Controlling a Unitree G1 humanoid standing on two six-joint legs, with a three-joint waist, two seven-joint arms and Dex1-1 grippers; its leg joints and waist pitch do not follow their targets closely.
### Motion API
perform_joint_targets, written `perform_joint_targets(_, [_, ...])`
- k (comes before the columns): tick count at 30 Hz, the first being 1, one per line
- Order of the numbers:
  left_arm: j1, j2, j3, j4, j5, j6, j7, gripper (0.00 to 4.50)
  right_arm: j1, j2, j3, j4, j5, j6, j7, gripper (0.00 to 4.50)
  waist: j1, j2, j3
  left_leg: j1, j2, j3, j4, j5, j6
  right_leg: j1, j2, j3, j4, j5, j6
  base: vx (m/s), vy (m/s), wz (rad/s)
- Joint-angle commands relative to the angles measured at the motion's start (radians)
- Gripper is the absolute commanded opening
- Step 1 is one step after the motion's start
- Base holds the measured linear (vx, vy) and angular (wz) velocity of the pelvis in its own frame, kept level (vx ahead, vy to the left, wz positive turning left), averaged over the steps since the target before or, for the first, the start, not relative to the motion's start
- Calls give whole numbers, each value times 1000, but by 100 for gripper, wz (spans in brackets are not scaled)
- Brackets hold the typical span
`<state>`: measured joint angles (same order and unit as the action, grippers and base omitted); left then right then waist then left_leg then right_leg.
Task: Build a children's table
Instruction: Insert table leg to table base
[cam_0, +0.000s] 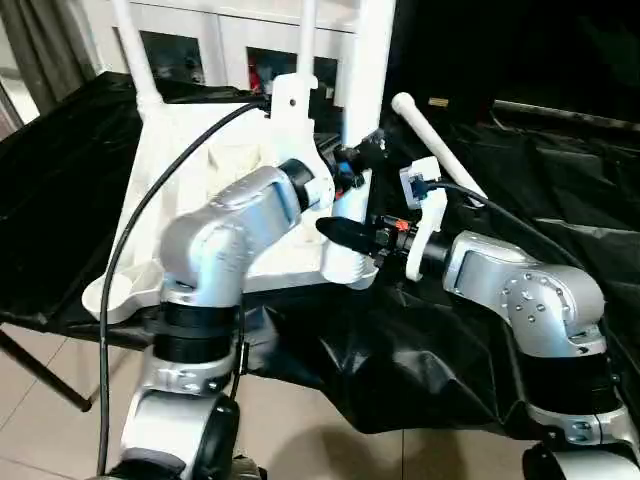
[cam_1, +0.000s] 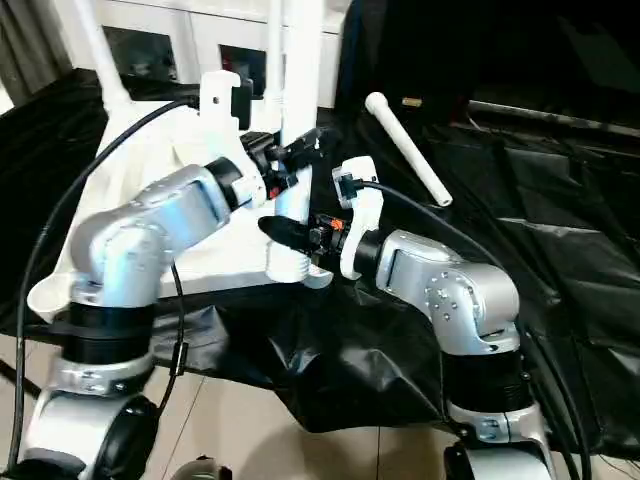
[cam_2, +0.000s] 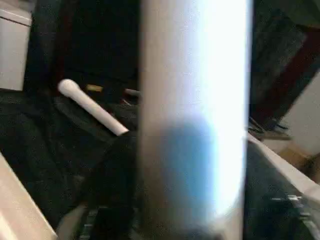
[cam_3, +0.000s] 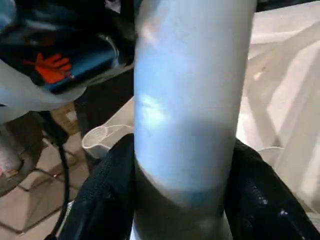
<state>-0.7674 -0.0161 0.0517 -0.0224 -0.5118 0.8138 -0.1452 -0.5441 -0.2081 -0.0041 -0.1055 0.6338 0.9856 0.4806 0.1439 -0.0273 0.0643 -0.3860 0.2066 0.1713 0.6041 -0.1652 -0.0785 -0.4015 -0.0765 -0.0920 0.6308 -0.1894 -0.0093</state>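
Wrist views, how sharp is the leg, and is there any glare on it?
Left wrist view: the leg is a soft blur with bright glare down its right side. Right wrist view: the same leg, clearer, pale sheen, shaded low between the right pincer's fingers.

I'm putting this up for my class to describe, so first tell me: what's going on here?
A humanoid robot is putting together a children's table. The white tabletop lies upside down on a black-covered surface, ribbed underside up. Both grippers are around the same upright leg standing at the near corner socket: the left gripper higher up and still closing, the right gripper closed lower, just above the socket. Two more legs stand at the far corners. The fourth leg lies loose on the black cloth to the right.
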Motion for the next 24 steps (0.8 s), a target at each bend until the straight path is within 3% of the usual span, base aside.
perform_joint_targets(1, [5,2,1,15,38,-17,40,215,-16,-1,-5,-24,-1,-22,-6,193,1,-6,-81,13,19,-7,-68,-128,-54,58,-65,54,-83,-177,-63,0,0,0])
perform_joint_targets(8, [8,0,-11,20,50,-46,28,189,-21,-9,9,-27,-9,-10,-12,193,-2,-3,-81,13,20,-7,-67,-129,-49,58,-65,54,-80,-154,-81,0,0,0])
perform_joint_targets(11, [5,12,-15,28,38,-51,-20,188,-23,-22,1,-30,10,17,12,263,-2,-5,-81,14,18,-6,-66,-127,-45,58,-64,54,-81,-153,-82,0,0,0])
perform_joint_targets(14, [7,47,-47,18,0,-37,-139,188,-24,-54,-25,-33,82,66,88,269,1,-4,-81,16,17,-5,-67,-134,-38,60,-65,54,-83,-172,-75,0,0,0])
perform_joint_targets(19, [7,106,-51,0,-130,51,-328,188,-8,-183,-18,-49,157,116,269,312,4,-7,-80,13,19,-4,-65,-121,-34,61,-66,55,-78,-154,-100,0,0,0])
perform_joint_targets(24, [-19,98,52,-10,-324,155,-428,188,-4,-272,18,-81,203,159,394,316,7,-12,-80,10,18,-1,-60,-103,-17,64,-68,54,-76,-159,-131,0,0,0])
